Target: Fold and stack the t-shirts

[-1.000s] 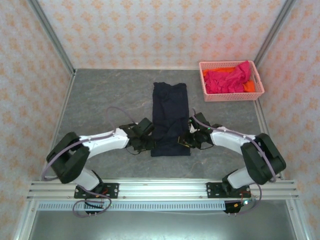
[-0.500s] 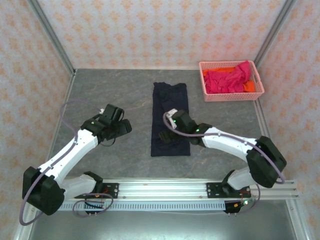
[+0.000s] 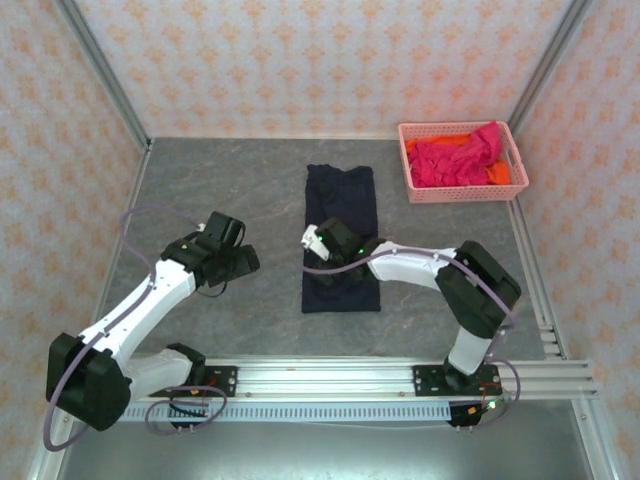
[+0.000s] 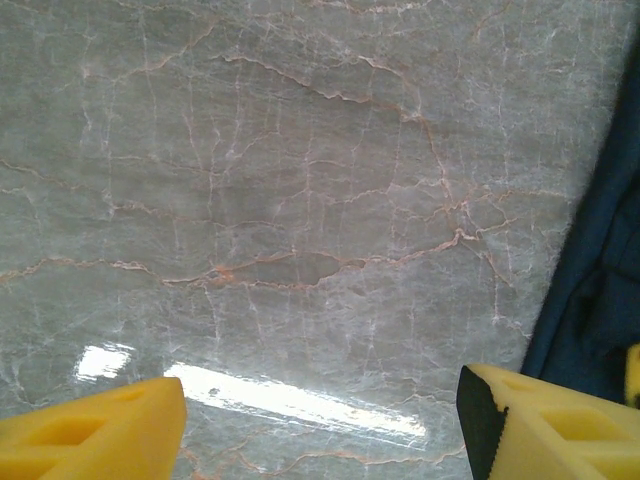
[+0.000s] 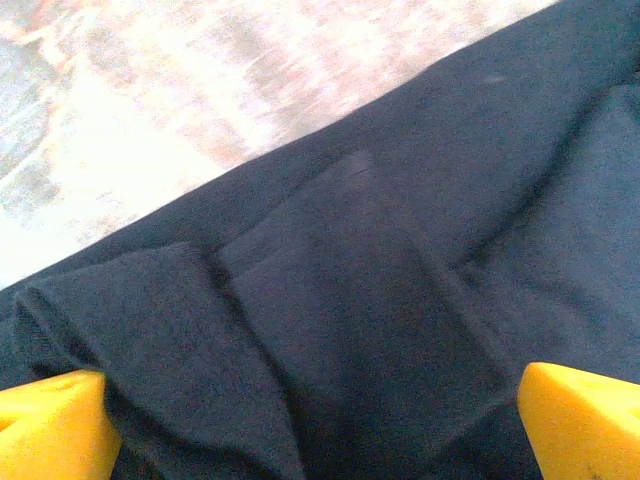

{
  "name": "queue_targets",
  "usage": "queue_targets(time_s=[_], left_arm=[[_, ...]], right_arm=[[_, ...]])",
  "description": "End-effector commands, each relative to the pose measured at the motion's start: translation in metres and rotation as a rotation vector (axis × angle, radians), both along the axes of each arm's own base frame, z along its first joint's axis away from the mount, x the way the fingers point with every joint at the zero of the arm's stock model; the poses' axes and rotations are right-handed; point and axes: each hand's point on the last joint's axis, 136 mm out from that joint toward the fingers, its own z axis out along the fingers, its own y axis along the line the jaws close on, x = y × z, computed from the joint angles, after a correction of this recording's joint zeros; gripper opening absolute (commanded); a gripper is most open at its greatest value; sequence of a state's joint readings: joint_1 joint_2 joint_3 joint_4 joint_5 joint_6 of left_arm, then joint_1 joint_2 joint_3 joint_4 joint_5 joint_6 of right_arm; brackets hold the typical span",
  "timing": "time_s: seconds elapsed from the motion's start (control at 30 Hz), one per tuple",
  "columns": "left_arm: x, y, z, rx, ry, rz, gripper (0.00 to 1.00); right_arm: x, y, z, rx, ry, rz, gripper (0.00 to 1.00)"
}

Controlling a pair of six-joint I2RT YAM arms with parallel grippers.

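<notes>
On the veined grey stone tabletop (image 3: pixel 200 190) the navy t-shirt (image 3: pixel 340 200) lies as a long, soft folded strip. The right gripper (image 5: pixel 310 430) hovers spread wide over its creased near end. The left gripper (image 4: pixel 320 420), jaws apart, hangs over bare stone just left of its edge.

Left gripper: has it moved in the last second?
Yes. The left gripper swung left, off the navy shirt's edge, out over the bare table.
</notes>
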State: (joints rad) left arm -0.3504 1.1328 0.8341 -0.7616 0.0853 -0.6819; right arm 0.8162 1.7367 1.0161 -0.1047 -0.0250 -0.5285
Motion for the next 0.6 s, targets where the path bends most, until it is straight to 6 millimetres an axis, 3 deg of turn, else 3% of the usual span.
queue_targets(time_s=[0.0,0.33,0.47,0.57], left_arm=[[0.000,0.000,-0.004,-0.005,0.012,-0.007,0.73],[0.005,-0.016,-0.013,-0.070,0.021,-0.033,0.73],[0.009,-0.032,-0.018,-0.079,0.023,-0.079,0.73],[0.015,-0.054,-0.020,-0.084,0.008,-0.136,0.73]], right_arm=[[0.028,0.001,0.026,0.050,-0.073,-0.049,0.99],[0.096,-0.021,0.027,-0.001,-0.117,-0.214,1.00],[0.117,-0.022,0.041,0.010,-0.142,-0.279,1.00],[0.112,-0.018,0.066,0.113,-0.110,-0.319,1.00]])
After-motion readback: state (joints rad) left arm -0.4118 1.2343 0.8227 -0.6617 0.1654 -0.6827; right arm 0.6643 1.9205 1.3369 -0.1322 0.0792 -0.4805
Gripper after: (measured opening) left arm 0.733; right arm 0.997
